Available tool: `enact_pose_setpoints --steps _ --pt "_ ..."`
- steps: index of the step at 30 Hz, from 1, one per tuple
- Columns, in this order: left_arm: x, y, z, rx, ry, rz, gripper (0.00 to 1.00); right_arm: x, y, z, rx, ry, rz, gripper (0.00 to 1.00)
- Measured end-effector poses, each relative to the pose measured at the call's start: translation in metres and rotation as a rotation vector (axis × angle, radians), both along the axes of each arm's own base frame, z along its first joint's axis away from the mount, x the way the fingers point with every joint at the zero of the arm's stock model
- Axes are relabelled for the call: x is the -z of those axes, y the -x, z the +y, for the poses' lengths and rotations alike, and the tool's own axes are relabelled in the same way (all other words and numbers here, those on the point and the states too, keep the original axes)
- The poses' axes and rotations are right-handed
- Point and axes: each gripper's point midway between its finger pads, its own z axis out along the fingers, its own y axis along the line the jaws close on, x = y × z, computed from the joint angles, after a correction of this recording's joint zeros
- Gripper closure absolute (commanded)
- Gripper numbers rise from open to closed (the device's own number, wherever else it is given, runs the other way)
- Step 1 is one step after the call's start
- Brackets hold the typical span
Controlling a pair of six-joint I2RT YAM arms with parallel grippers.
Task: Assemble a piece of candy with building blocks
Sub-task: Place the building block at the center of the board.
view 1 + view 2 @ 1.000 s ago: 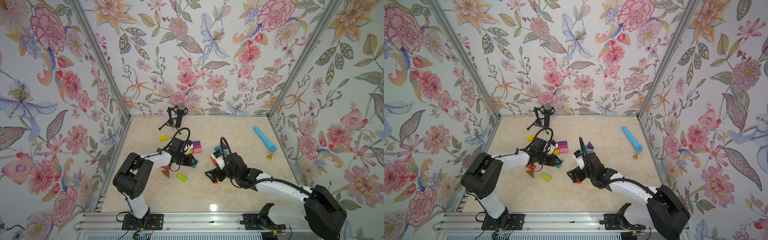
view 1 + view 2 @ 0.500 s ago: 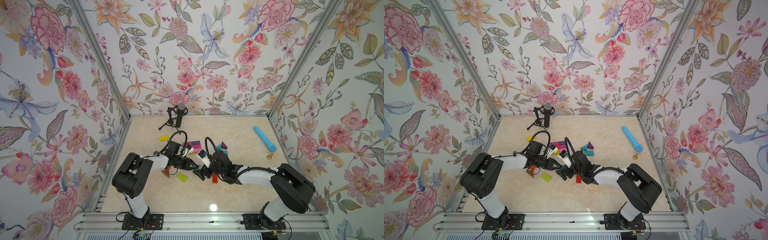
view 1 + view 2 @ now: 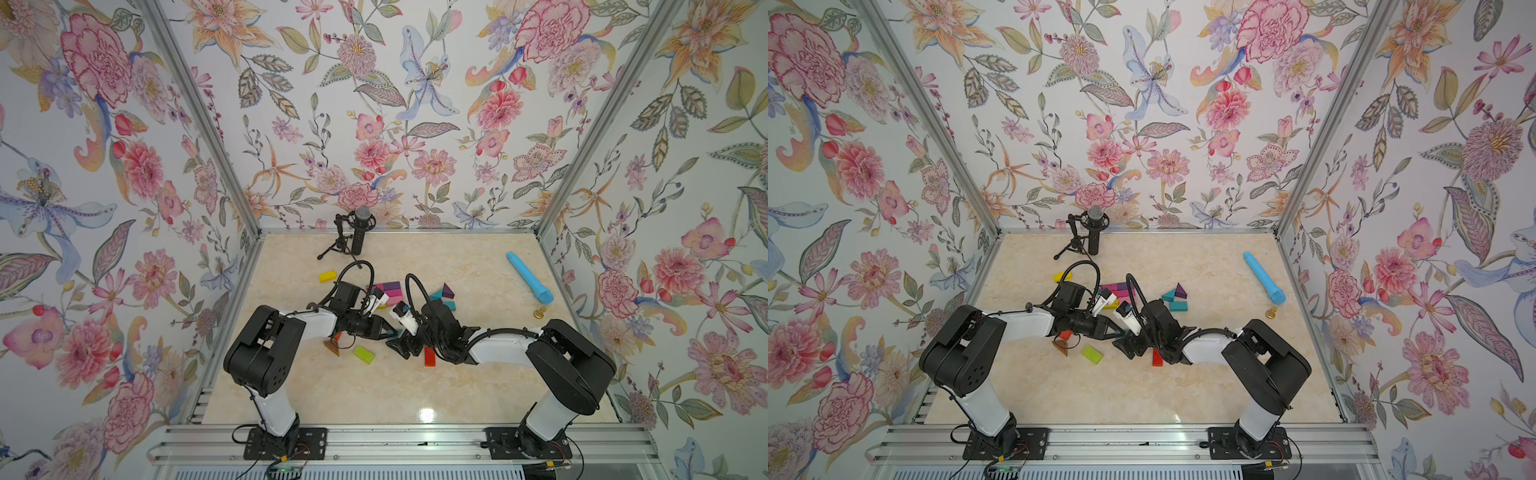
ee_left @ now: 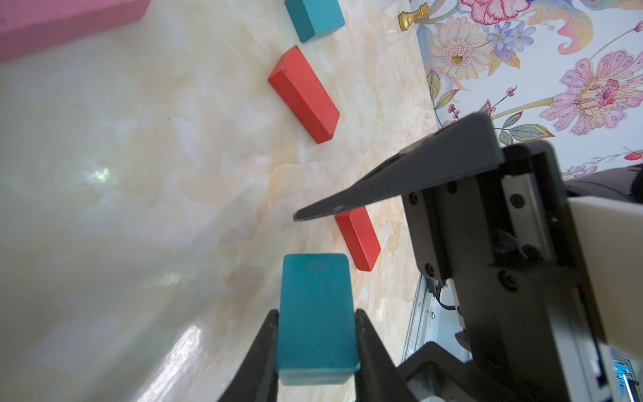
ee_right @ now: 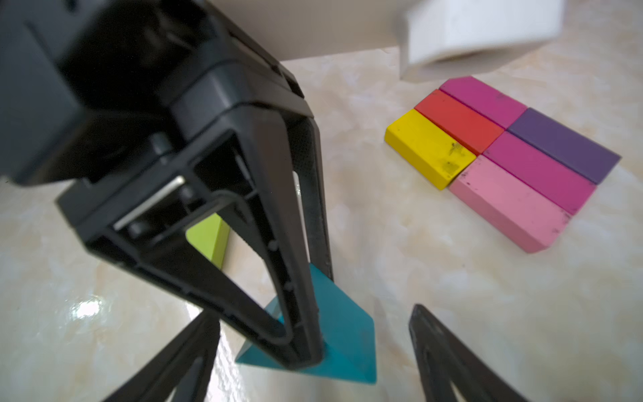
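Left pincer [image 4: 316, 315] clamps the teal block [image 4: 313, 285] midway between the counter's [image 3: 457, 395] side edges; right pincer [image 5: 313, 309] stands released close by. We judge the six-brick body [image 5: 501, 156] laid, its triangular ends not yet placed.

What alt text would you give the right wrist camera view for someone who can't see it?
Close up, the left gripper is shut on a teal block, with the right gripper open in the foreground. Behind, on the marble table, six flat bricks lie packed together: yellow, red, pink, purple, two magenta.
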Motion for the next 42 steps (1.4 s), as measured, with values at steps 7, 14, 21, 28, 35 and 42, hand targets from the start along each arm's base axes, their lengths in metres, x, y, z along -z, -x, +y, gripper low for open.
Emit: enact_pose_setpoints --steps 7,14,21,28,35,42 --pt "-0.008 0.000 -0.002 0.005 0.023 -0.014 0.98 0.006 -0.001 0.000 -0.014 0.030 -0.004 0.21" --pt "-0.009 0.000 -0.002 0.007 0.029 -0.015 0.98 0.004 0.001 0.004 -0.026 0.035 -0.016 0.30" --pt "-0.009 0.001 -0.002 -0.003 0.029 0.005 0.98 0.005 0.001 0.006 -0.025 0.052 -0.039 0.50" --pt "-0.009 0.000 -0.002 -0.007 0.028 0.009 0.86 0.005 0.001 0.007 -0.025 0.055 -0.042 0.59" --pt "-0.010 -0.002 -0.002 -0.014 0.033 0.007 0.45 0.008 0.003 0.005 -0.012 0.066 -0.022 0.63" --pt "-0.023 -0.010 0.007 -0.061 0.072 -0.037 0.25 0.003 0.007 -0.010 0.072 0.086 0.053 0.62"
